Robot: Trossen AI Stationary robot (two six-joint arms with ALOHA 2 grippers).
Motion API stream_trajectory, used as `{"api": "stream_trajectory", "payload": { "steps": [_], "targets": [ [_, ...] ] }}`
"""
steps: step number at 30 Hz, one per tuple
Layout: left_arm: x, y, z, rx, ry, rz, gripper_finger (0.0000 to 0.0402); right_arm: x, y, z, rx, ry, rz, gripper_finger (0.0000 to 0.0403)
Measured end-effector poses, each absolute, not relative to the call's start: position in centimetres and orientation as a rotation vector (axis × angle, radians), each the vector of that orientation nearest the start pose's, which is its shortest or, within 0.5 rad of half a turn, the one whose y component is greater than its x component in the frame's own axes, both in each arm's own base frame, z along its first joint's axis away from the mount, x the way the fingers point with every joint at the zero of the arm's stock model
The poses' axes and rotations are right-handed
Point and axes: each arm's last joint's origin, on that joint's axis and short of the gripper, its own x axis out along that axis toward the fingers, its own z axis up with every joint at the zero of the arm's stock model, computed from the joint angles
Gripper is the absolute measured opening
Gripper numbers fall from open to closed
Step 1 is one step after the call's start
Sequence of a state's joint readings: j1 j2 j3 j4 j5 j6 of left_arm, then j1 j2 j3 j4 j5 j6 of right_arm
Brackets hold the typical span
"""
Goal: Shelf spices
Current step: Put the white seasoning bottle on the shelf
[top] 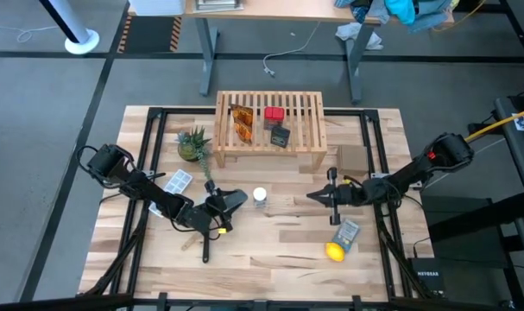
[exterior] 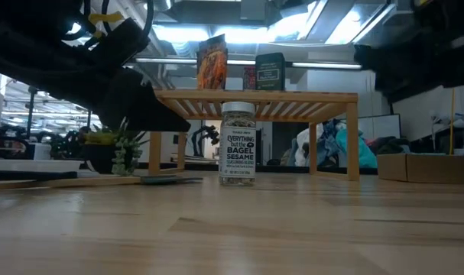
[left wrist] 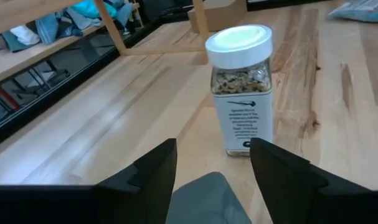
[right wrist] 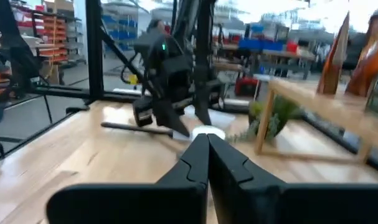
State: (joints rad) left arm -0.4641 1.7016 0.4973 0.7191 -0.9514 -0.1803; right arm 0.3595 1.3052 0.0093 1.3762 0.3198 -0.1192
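While uncontacted, bottle point(top: 260, 197) before left gripper point(top: 236, 200)

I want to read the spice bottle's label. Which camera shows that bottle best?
The low view: the bottle stands centred, front label facing the camera. The left wrist view shows its cap and back label just beyond the open left tool. From above, only the white cap shows. The right wrist view barely glimpses it.

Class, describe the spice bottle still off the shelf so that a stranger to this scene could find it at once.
Start at the wooden shelf at the table's far side, then come forward to the bare planks in front of it. There, just ahead of the open left gripper, the bottle stands upright. Unlike the packet and boxes on the shelf, it is clear, white-capped and labelled bagel sesame seasoning.
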Motion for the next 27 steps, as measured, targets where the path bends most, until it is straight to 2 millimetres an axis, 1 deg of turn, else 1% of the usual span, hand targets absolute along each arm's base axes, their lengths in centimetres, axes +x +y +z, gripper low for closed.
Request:
{"api": "stream_trajectory", "payload": {
  "steps": [3, 5, 8, 11, 14, 19, 27],
  "targets": [
    [25.5, -10.2, 11.9, 0.124, 0.319, 0.506, 0.0198, 16.0, 5.1, 15.3, -0.113, -0.131, 0.054, 0.0008],
    [25.5, -10.2, 11.9, 0.113, 0.318, 0.504, 0.0198, 16.0, 5.1, 15.4, -0.118, -0.131, 0.057, 0.0008],
    [25.5, -10.2, 11.9, 0.111, 0.319, 0.503, 0.0198, 15.7, 5.1, 16.2, -0.13, -0.189, 0.09, 0.0008],
    [25.5, -10.2, 11.9, 0.108, 0.316, 0.502, 0.0198, 15.6, 5.1, 16.3, -0.154, -0.184, 0.09, 0.0008],
    [25.4, -10.4, 11.9, 0.109, 0.316, 0.494, 0.0198, 15.3, 5.0, 16.9, -0.148, -0.225, 0.085, 0.0008],
    [25.3, -10.7, 11.9, 0.11, 0.315, 0.484, 0.0198, 14.4, 4.6, 18.7, -0.131, -0.35, 0.067, 0.0008],
    [25.2, -10.8, 11.9, 0.092, 0.31, 0.484, 0.0198, 11.8, 3.8, 21.8, -0.061, -0.601, 0.077, 0.0008]
  ]
}}
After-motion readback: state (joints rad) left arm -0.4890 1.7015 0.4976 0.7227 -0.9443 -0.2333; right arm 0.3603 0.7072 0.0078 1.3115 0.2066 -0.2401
